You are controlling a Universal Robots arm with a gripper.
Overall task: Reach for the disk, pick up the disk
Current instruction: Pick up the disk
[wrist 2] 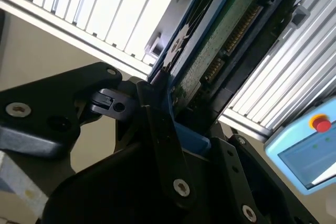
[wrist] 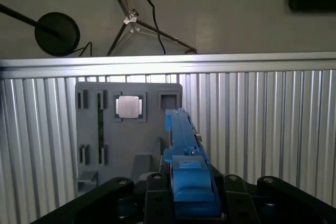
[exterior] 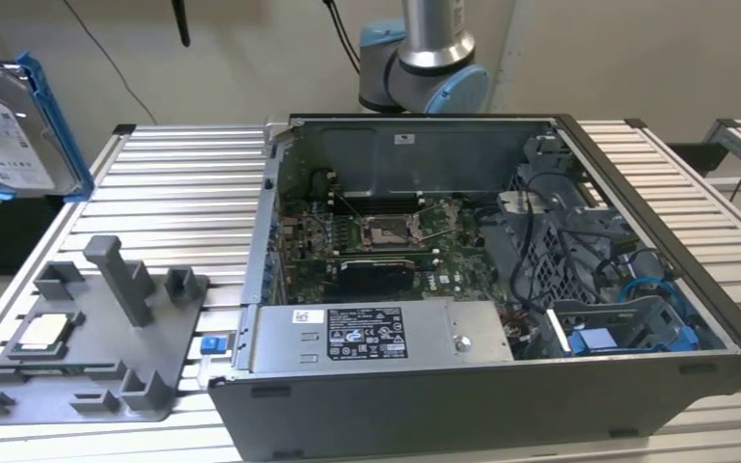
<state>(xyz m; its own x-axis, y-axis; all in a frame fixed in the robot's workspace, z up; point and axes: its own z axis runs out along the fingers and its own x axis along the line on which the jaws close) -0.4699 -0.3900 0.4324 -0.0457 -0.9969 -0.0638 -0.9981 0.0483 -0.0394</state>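
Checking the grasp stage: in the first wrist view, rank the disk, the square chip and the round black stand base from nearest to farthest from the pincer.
1. The disk: clamped edge-on in the pincer.
2. The square chip: seated in the grey fixture plate on the slatted table.
3. The round black stand base: off the table, beyond its edge.

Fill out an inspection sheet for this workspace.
Surface: ribbed aluminium table, bearing an open grey metal computer case.
Job's things: silver-grey rectangular disk in a blue plastic carrier, held above the table.
Clutter: grey plastic fixture plate holding a white-topped square chip; small blue plastic bracket beside it.
Gripper: black gripper shut on the disk.
Cables: black cables along the wall; blue cables inside the case.
Surroundings: beige wall; light-blue pendant with a red button.
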